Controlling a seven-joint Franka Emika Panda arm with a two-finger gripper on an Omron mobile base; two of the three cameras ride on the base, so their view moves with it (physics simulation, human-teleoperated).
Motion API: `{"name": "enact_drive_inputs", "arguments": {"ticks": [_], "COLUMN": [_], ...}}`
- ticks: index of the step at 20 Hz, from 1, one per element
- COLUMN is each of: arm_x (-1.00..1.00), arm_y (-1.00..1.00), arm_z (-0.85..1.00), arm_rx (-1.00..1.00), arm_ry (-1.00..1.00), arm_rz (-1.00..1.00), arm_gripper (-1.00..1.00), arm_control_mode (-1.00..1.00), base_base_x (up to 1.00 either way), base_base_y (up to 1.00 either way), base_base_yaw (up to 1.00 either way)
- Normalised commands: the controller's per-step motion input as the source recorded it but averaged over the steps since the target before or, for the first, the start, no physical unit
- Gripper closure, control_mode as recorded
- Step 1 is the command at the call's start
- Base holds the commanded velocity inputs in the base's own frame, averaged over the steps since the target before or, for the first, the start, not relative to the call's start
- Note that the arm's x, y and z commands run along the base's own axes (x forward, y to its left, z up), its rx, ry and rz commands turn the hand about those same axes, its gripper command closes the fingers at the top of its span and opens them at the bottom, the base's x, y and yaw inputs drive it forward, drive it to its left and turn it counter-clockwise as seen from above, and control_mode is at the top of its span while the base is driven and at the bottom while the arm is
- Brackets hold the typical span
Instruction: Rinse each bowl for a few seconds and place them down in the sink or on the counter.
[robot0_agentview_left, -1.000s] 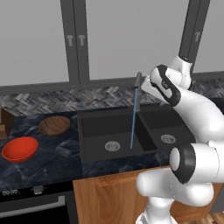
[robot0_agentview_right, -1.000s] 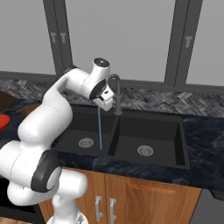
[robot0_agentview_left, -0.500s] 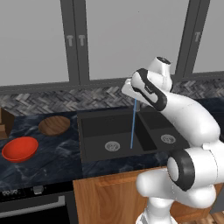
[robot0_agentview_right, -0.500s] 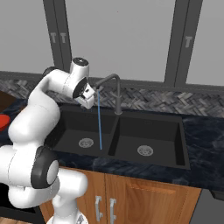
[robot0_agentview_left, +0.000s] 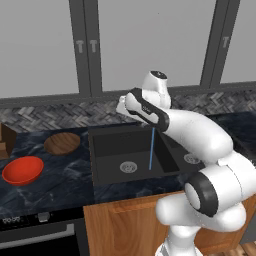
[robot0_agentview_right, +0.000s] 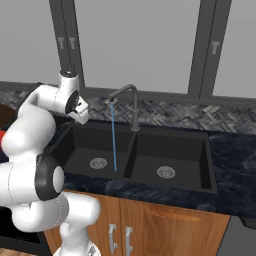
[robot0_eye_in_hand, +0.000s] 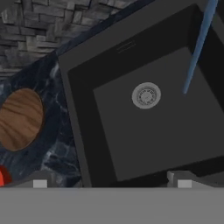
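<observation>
A: Where were the bowls?
B: Wooden bowl (robot0_agentview_left: 62, 143) and red bowl (robot0_agentview_left: 22, 170) sat on counter (robot0_agentview_left: 60, 185), left of sink (robot0_agentview_left: 100, 150). Gripper (robot0_agentview_right: 80, 111) empty, jaws apart.
A: Advice?
B: Descend straight over wooden rim, then pinch.

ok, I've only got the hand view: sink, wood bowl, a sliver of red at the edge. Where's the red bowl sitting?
Observer: The red bowl is on the counter left of the sink, nearer the front edge than the wood bowl and apart from it.
Operator: And the blue stream, where's it from?
Observer: The faucet stands behind the divider, with its spout over the left basin; the water falls there.
Operator: Gripper carrying anything?
Observer: No. The gripper is open and holds nothing, up near the back of the left basin.
</observation>
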Motion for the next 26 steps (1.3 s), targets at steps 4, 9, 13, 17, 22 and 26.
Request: {"name": "enact_drive_inputs", "arguments": {"ticks": [4,9,13,17,22,26], "arm_x": [0.32,0.42,0.33,0.26,0.15,0.05], "arm_y": [0.62,0.49,0.33,0.43,0.46,0.35], "arm_z": [-0.32,-0.31,-0.14,-0.15,-0.15,-0.16], "arm_rx": [0.00,0.03,0.02,0.02,0.01,0.00], "arm_ry": [0.00,0.01,0.00,0.00,0.02,0.03], "arm_rz": [0.01,0.00,0.00,0.00,0.00,0.00], "arm_gripper": [-1.00,-1.00,-1.00,-1.00,-1.00,-1.00], "arm_control_mode": [-1.00,-1.00,-1.00,-1.00,-1.00,-1.00], "base_base_x": [0.00,0.00,0.00,0.00,0.00,0.00], "base_base_y": [0.00,0.00,0.00,0.00,0.00,0.00], "base_base_yaw": [0.00,0.00,0.00,0.00,0.00,0.00]}}
